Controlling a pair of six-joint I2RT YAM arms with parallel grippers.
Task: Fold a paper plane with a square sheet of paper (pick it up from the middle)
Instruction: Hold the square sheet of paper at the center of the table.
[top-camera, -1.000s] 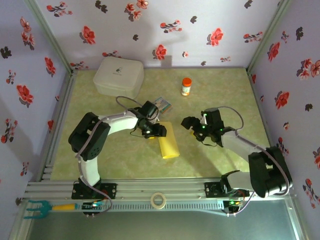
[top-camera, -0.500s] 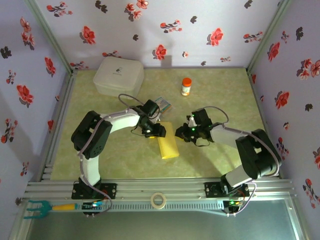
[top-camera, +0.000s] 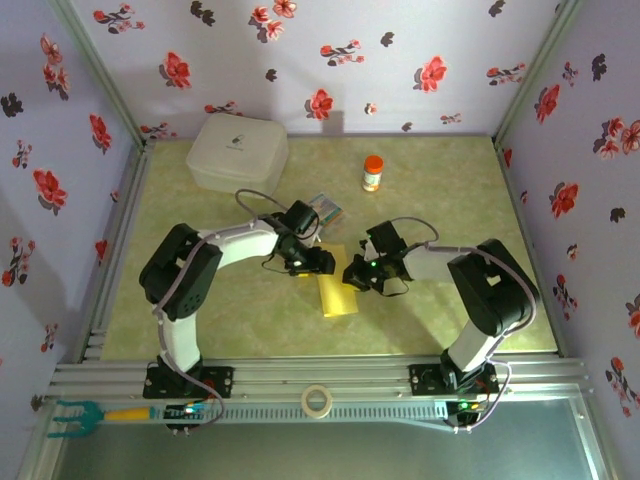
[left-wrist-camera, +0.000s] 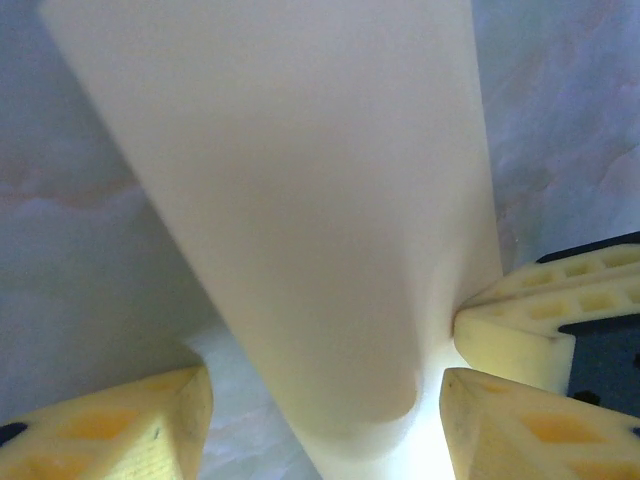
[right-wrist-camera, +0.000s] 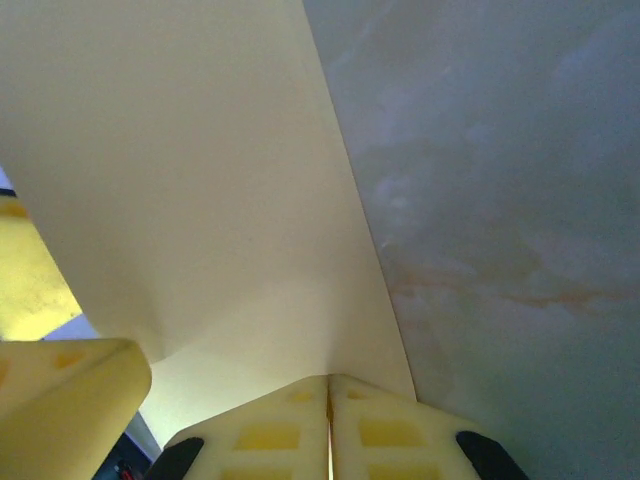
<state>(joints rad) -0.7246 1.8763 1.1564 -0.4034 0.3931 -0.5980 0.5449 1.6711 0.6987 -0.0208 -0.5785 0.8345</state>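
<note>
The square sheet of paper is yellow and lies folded over into a narrow strip at the middle of the table. My left gripper is at its upper left end. In the left wrist view it is open, with the curled paper between its fingers and a gap on the left side. My right gripper is at the strip's right edge. Its fingertips are shut on the paper, which puckers toward them. The right gripper's fingers also show beside the paper in the left wrist view.
A white box stands at the back left. An orange-capped bottle stands at the back centre. A small colourful packet lies just behind the left gripper. A tape roll rests on the front rail.
My right gripper has swung left to the paper's right edge and closed from wide open to shut on it. The left gripper has stayed at the paper's upper end.
</note>
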